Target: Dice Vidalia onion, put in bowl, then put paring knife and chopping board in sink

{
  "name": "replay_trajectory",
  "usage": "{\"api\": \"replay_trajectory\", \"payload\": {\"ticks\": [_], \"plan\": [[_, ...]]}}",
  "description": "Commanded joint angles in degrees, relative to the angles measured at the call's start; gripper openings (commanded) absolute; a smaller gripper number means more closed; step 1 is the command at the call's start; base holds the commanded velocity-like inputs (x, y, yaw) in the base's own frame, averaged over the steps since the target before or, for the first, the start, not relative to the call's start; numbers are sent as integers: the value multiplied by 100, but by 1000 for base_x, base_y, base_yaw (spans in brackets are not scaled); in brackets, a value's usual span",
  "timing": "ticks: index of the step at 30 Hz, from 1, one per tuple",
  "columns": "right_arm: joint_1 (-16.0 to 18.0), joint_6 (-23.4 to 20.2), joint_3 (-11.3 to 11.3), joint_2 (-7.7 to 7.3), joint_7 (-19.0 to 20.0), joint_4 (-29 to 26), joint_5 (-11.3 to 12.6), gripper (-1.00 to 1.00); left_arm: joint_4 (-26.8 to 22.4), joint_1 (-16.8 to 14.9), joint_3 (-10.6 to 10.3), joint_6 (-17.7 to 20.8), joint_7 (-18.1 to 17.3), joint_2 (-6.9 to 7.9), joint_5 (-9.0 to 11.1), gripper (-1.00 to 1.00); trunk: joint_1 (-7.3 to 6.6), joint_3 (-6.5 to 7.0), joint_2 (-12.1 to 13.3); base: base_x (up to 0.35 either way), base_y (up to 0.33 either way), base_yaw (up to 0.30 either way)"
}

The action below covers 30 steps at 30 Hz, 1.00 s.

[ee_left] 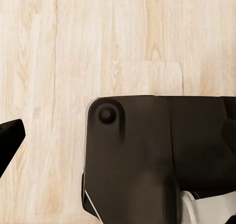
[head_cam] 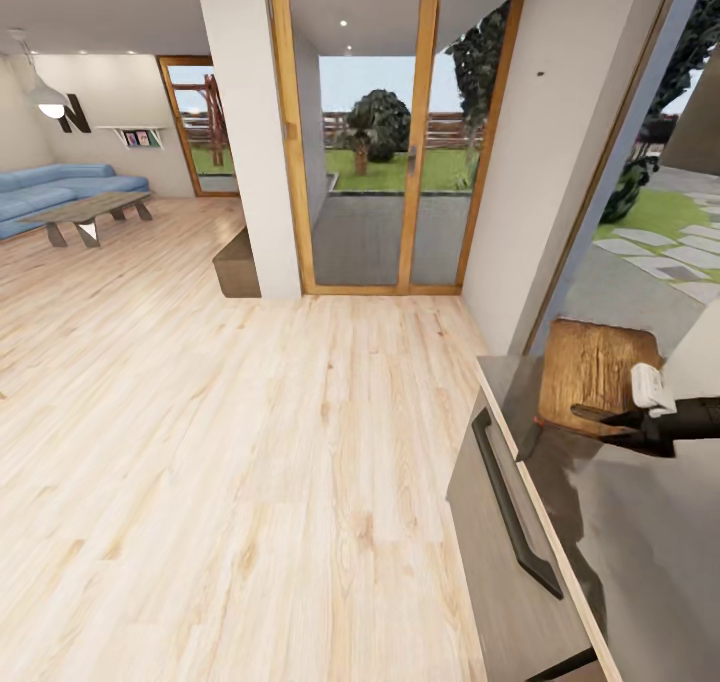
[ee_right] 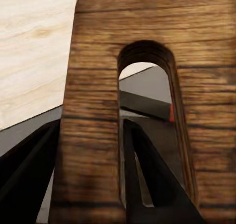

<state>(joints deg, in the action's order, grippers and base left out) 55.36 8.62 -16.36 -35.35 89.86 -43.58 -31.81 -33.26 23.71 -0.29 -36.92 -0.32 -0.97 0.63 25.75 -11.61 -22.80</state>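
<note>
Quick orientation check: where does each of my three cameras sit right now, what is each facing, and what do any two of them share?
Head view: from the head, looking down over wood floor toward a glass door; right gripper holding the chopping board above the countertop.
Left wrist view: faces the floor and the robot's dark base.
Right wrist view: along the fingers straddling the chopping board.
Shared: the board, head and right wrist views.

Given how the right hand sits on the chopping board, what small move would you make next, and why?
Probably lift slightly: the right hand is shut on the chopping board, a finger passing through its handle slot, and the board hangs tilted over the countertop.
</note>
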Motion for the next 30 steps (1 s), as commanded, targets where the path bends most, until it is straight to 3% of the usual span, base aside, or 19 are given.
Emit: {"api": "replay_trajectory", "payload": {"ticks": [1, 8, 14, 30], "plan": [[9, 169, -22, 4, 14, 137, -27, -100, -10, 2, -3, -6, -3, 0, 7, 100, 4, -10, -11, 0, 0, 0], [9, 864, -13, 32, 14, 1036, 5, -100, -13, 2, -2, -13, -7, 0, 7, 100, 4, -10, -11, 0, 0, 0], [9, 1201, -2, 65, 14, 1537, 15, -100, -10, 2, -5, -8, -4, 0, 7, 100, 4, -10, -11, 0, 0, 0], [9, 1396, -25, 5, 14, 1785, 8, -100, 117, 2, -6, -6, -12, -6, 0, 100, 4, -10, -11, 0, 0, 0]]}}
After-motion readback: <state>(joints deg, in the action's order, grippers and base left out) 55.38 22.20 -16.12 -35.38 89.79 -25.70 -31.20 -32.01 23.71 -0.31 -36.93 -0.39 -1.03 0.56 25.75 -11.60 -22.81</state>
